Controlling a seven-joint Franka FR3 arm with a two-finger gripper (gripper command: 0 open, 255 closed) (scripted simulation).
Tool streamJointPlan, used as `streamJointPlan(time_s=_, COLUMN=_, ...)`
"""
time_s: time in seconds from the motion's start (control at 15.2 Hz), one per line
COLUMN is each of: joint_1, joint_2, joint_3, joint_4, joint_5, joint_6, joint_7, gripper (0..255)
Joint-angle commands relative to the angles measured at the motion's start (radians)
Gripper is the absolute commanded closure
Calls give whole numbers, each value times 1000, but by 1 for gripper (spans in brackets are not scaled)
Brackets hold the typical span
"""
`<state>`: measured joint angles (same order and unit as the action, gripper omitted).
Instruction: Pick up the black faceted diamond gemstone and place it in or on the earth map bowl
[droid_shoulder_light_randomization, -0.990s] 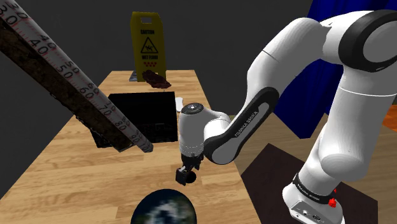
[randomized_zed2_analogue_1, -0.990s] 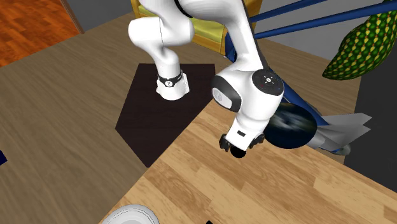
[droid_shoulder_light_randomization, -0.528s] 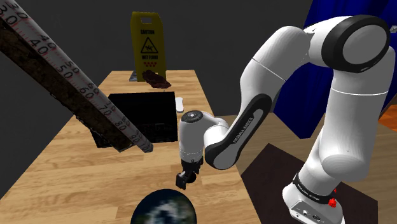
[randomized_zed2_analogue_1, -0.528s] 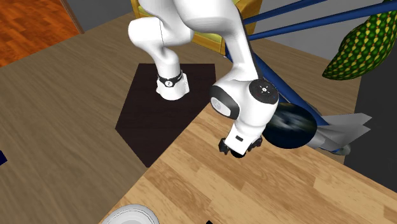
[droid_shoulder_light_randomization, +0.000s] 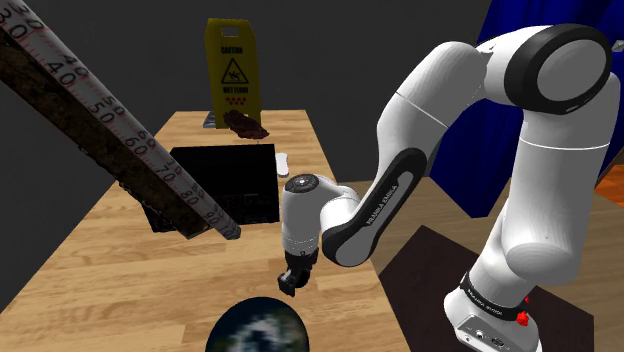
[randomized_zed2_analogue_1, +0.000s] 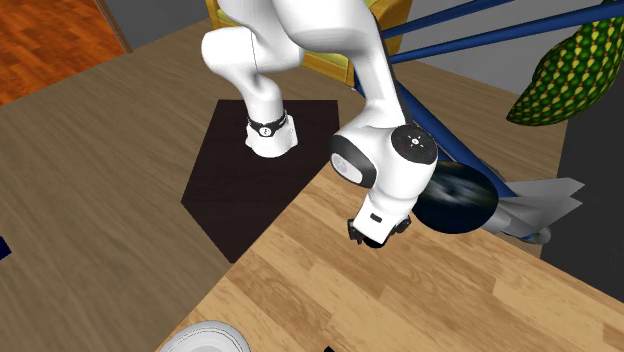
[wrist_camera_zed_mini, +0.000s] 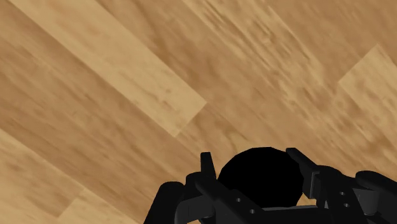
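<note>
The table (wrist_camera_zed_mini: 127, 76) is matt, grained wood, the gemstone (wrist_camera_zed_mini: 257, 175) a flat unshaded black, the arm (droid_shoulder_light_randomization: 440, 90) smooth glossy white.

Wooden table (droid_shoulder_light_randomization: 120, 262) bears globe-patterned bowl (droid_shoulder_light_randomization: 258, 330), black square object (droid_shoulder_light_randomization: 228, 180), small white item (droid_shoulder_light_randomization: 282, 163) just beside it.

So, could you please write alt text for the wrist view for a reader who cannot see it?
The black pincer clasps a rounded black gemstone between its two fingers. Beyond them lies a light wooden tabletop with plank grain.
</note>
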<state>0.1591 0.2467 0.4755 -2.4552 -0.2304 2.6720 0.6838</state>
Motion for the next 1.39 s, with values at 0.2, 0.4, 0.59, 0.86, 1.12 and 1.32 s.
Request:
streamJointPlan(time_s=0.2, joint_1=0, joint_2=0, joint_3=0, joint_4=0, joint_5=0, joint_6=0, joint_7=0, gripper=255)
streamJointPlan(time_s=0.4, joint_1=0, joint_2=0, joint_3=0, joint_4=0, joint_5=0, joint_6=0, joint_7=0, gripper=255)
streamJointPlan(time_s=0.59, joint_1=-17, joint_2=-44, joint_3=26, joint_4=-3, joint_5=47, joint_6=-35, joint_7=-33, gripper=255)
streamJointPlan(time_s=0.86, joint_1=-35, joint_2=-102, joint_3=52, joint_4=-3, joint_5=108, joint_6=-85, joint_7=-77, gripper=255)
streamJointPlan(time_s=1.12, joint_1=-44, joint_2=-159, joint_3=69, joint_4=2, joint_5=166, joint_6=-138, joint_7=-117, gripper=255)
streamJointPlan(time_s=1.32, joint_1=-48, joint_2=-200, joint_3=76, joint_4=9, joint_5=204, joint_6=-179, joint_7=-144, gripper=255)
